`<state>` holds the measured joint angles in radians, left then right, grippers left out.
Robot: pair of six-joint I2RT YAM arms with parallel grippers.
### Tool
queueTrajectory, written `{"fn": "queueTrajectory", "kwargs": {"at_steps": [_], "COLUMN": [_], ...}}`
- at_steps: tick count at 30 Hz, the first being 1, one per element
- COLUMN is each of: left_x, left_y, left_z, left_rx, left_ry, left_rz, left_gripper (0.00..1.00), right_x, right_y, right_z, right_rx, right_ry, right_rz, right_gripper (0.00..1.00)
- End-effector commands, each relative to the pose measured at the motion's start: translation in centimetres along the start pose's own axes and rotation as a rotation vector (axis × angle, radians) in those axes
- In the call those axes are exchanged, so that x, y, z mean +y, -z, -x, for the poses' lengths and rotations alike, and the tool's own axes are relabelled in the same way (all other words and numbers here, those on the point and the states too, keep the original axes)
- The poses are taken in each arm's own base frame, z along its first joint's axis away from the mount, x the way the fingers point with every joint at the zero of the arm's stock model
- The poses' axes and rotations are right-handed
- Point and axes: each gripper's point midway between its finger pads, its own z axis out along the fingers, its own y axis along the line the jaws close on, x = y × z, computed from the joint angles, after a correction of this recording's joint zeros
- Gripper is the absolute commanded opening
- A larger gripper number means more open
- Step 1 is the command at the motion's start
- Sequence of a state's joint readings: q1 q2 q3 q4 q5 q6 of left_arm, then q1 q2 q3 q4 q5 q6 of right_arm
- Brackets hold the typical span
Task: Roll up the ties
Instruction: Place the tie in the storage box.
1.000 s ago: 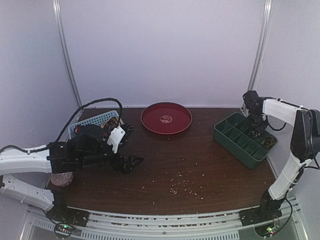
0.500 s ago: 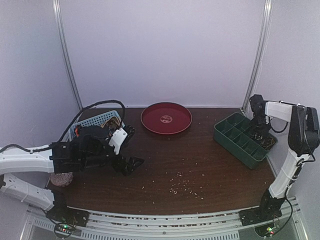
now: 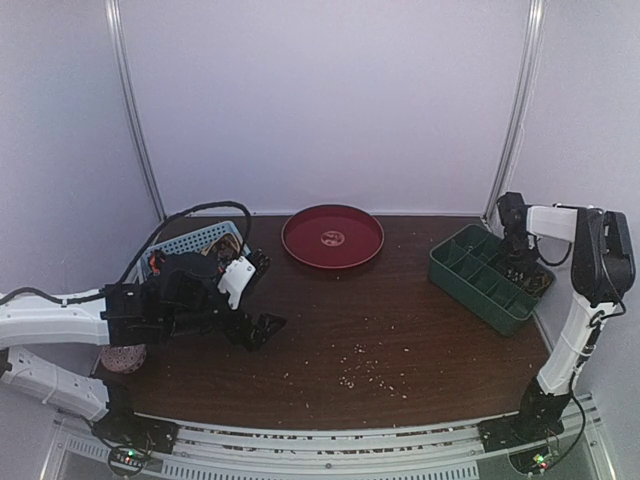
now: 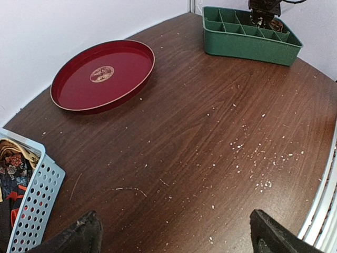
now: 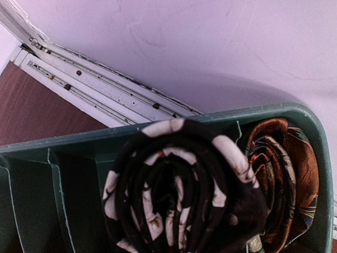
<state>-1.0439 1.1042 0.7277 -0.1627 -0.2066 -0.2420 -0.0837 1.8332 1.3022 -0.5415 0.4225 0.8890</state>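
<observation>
Right claw [image 3: 517, 243]: grip state cannot be told. Close before it, rolled dark tie [image 5: 179, 195] in green organiser [image 5: 31, 190]; orange rolled tie [image 5: 287, 168] in the neighbouring compartment.
Left claw [image 4: 176, 240]: spread wide, empty, over bench [image 4: 200, 137]; unrolled ties [image 4: 11, 171] in blue basket [image 4: 37, 197] to its left.

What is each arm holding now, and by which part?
Left gripper: nothing, jaws open. Right gripper: apparently the rolled dark tie, clasped around its coiled body at the green organizer; the exact contact is hidden.

Matt wood-grain table [image 4: 200, 121], glossy red tray [image 4: 79, 95], green plastic organizer [image 4: 247, 51], perforated blue plastic basket [image 4: 37, 200], rolled cloth tie [image 5: 179, 200]
</observation>
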Motion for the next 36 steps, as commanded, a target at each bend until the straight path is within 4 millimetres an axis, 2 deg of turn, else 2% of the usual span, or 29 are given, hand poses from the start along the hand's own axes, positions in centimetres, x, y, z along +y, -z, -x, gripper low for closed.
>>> {"fn": "queueTrajectory", "kwargs": {"at_steps": [1, 7, 9, 15, 17, 21, 24, 30, 33, 36], "left_x": [0.3, 1.0, 1.2, 1.4, 1.4, 1.4, 1.3, 1.3, 1.3, 1.4], "left_y": [0.6, 1.3, 1.4, 1.5, 1.5, 1.4, 1.3, 1.3, 1.3, 1.4], "left_z": [2.2, 2.4, 2.3, 2.4, 2.4, 2.3, 2.3, 2.2, 2.3, 2.3], "left_rx": [-0.044, -0.053, -0.057, -0.058, -0.06, -0.059, -0.06, -0.056, -0.055, -0.057], "left_ry": [0.008, 0.014, 0.016, 0.016, 0.017, 0.021, 0.022, 0.018, 0.013, 0.014], "left_rz": [0.017, 0.047, 0.057, 0.073, 0.072, 0.071, 0.064, 0.063, 0.069, 0.067], "left_gripper": [0.98, 0.98, 0.98, 0.98, 0.98, 0.98, 0.98, 0.98, 0.98, 0.98], "right_x": [-0.3, 2.0, 2.1, 0.4, -1.0, -2.6, -3.9, -4.2, -4.5, -3.4], "right_y": [-2.8, -0.6, -0.1, 0.3, 0.4, 1.3, 0.8, -0.9, -1.1, -1.4], "right_z": [-3.5, -5.1, -5.9, -7.1, -7.1, -5.8, -5.7, -5.9, -5.7, -5.5], "right_rx": [0.141, 0.24, 0.271, 0.31, 0.318, 0.252, 0.278, 0.292, 0.281, 0.272], "right_ry": [0.037, 0.001, -0.005, 0.025, 0.055, 0.068, 0.125, 0.191, 0.201, 0.202], "right_rz": [0.023, 0.23, 0.252, 0.196, 0.119, 0.062, -0.039, -0.109, -0.134, -0.084], "right_gripper": [0.18, 0.19, 0.18, 0.19, 0.19, 0.21, 0.22, 0.21, 0.19, 0.19]}}
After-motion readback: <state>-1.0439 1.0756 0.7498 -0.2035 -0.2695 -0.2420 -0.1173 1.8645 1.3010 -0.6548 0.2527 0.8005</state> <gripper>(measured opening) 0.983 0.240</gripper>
